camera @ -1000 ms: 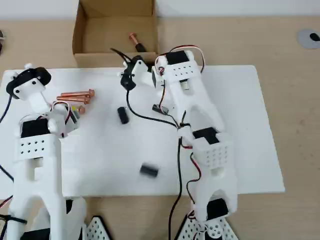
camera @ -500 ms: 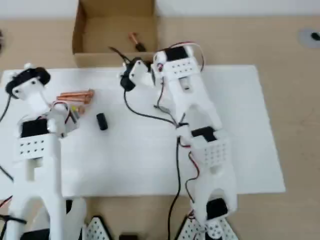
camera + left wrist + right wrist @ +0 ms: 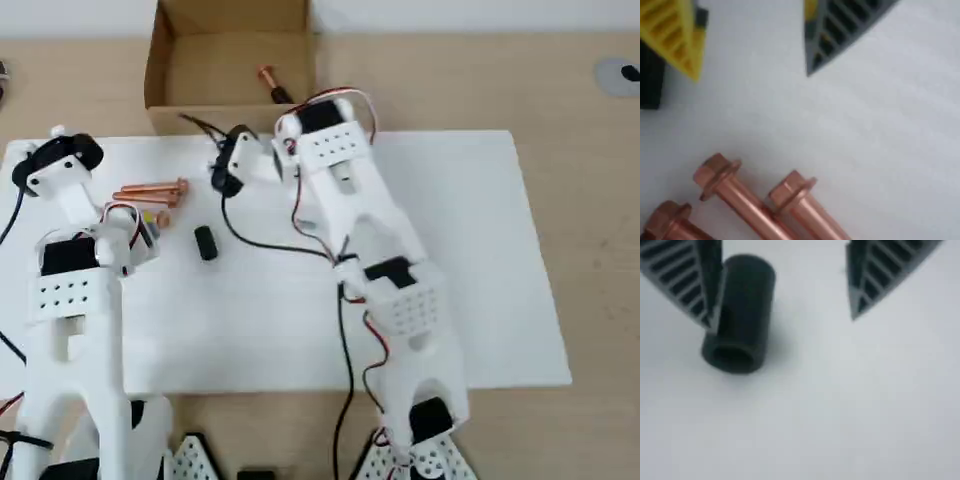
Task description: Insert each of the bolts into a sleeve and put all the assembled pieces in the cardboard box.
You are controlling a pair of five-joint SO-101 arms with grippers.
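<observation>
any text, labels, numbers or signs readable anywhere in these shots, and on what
None: no word, number, label or sign can be read in any of the three views.
The cardboard box, the copper bolts, the black sleeve and the white mat all show plain surfaces with no print.

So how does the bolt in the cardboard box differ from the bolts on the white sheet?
The boxed bolt wears a black sleeve on its shank; the sheet bolts are bare. It lies alone in the cardboard box; they lie together on the white sheet. All are copper-coloured.
</observation>
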